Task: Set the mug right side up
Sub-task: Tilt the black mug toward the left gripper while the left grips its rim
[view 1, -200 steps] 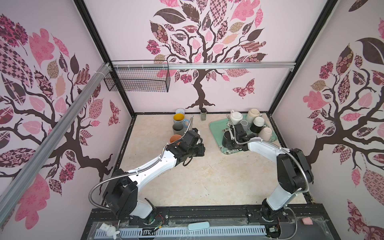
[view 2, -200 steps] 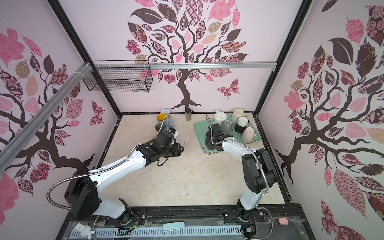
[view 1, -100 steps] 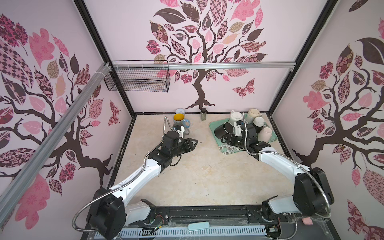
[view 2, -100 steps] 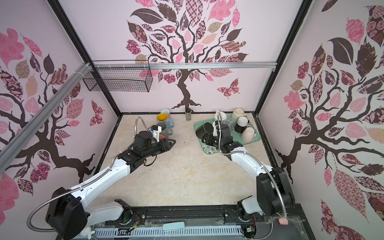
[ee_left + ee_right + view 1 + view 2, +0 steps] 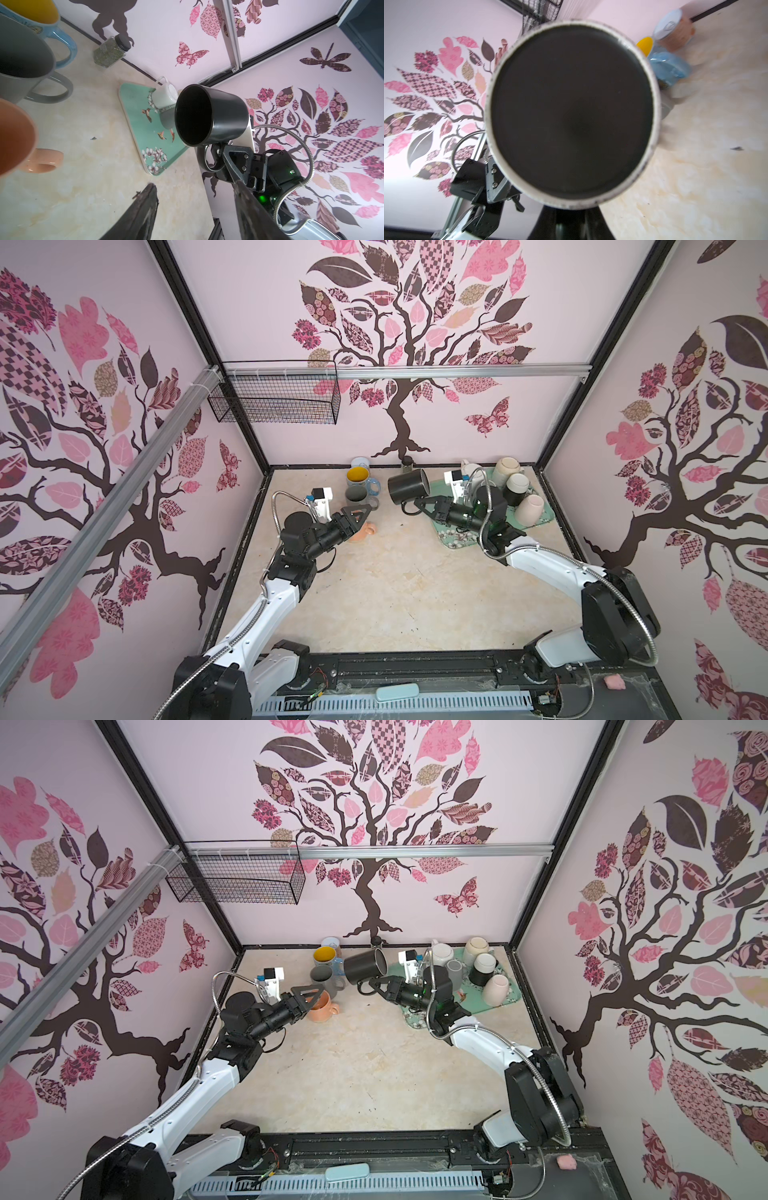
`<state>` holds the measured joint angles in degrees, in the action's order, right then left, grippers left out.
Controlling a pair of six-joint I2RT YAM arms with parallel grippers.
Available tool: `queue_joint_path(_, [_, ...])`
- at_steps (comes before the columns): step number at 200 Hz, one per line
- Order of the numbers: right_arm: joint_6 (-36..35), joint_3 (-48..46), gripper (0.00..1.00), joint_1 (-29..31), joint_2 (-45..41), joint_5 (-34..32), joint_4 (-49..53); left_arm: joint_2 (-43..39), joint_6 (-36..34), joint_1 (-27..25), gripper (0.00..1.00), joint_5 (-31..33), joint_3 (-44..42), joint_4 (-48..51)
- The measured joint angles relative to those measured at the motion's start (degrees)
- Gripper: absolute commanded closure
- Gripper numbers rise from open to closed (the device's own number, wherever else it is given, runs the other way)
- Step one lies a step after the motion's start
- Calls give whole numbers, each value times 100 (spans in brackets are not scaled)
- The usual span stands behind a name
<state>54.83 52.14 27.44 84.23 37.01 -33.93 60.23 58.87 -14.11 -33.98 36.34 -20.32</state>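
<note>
black mug (image 5: 408,488): off the surface (image 5: 395,593), in the air between the row of mugs at the back left and the green tray (image 5: 453,538); it lies on its side, mouth toward the left arm, base toward the right wrist camera, handle underneath

right gripper (image 5: 417,504): closed on the handle of the black mug; in the left wrist view its fingers (image 5: 234,159) pinch the handle loop below the mug's body

left gripper (image 5: 360,514): jaws well apart and empty; it hangs just above the orange mug (image 5: 362,533), clear of the black mug

orange mug: upright on the surface, handle to the right in both top views

grey mug (image 5: 356,495): upright, just behind the orange mug

blue mug (image 5: 359,477): yellow inside, upright, just behind the grey mug

jar (image 5: 407,462): dark lid, against the back wall, beyond the black mug

green tray: flowers and birds printed on it, at the right rear of the surface, partly under the right arm; a cream mug (image 5: 530,509) and other mugs sit on it
</note>
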Motion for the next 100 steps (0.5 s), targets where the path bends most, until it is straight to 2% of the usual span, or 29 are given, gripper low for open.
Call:
queue_joint_path(34, [168, 216, 100, 339, 243, 262, -369, 315, 511, -2, 36, -452, -179, -957])
queue_joint_path(66, [284, 376, 100, 573, 396, 450, -710, 667, 984, 0, 41, -737, -219, -1722])
queue_joint_path(100, [479, 420, 100, 647, 555, 527, -1152, 702, 1222, -2, 49, -901, -219, -2186])
